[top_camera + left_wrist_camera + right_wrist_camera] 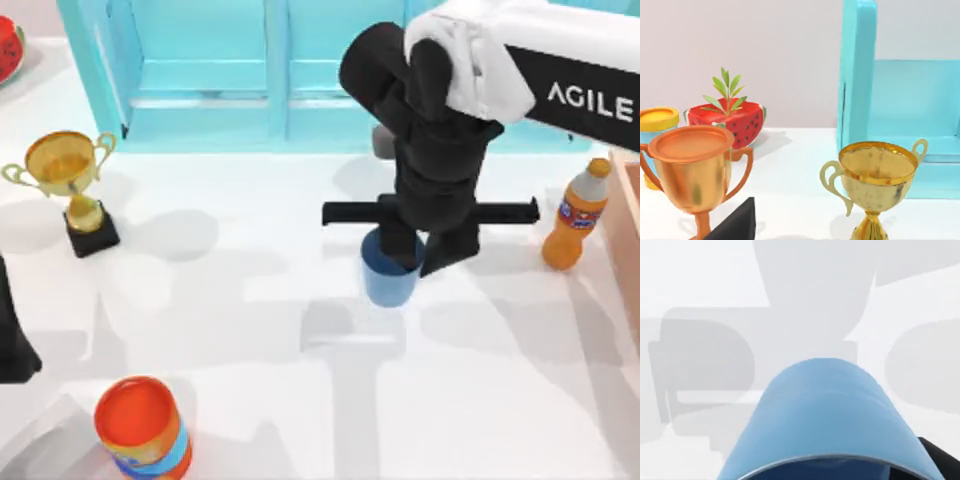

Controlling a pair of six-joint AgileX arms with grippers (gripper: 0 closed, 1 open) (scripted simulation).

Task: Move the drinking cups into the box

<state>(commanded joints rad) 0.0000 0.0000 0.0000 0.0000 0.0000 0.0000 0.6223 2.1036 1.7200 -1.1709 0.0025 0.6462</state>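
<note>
A plain blue drinking cup (388, 278) is at the table's middle, right under my right gripper (415, 250). The black fingers reach down on either side of the cup's rim and appear shut on it. Up close in the right wrist view, the blue cup (822, 415) lies between the jaws, with one dark finger (937, 455) beside its wall. A strip of the tan box (630, 215) shows at the table's right edge. My left arm (12, 345) stays parked at the left edge.
A gold trophy (70, 180) on a black base stands at the back left. An orange-red can (142, 428) is at the front left and an orange soda bottle (575, 215) next to the box. The turquoise cabinet (250, 70) lines the back.
</note>
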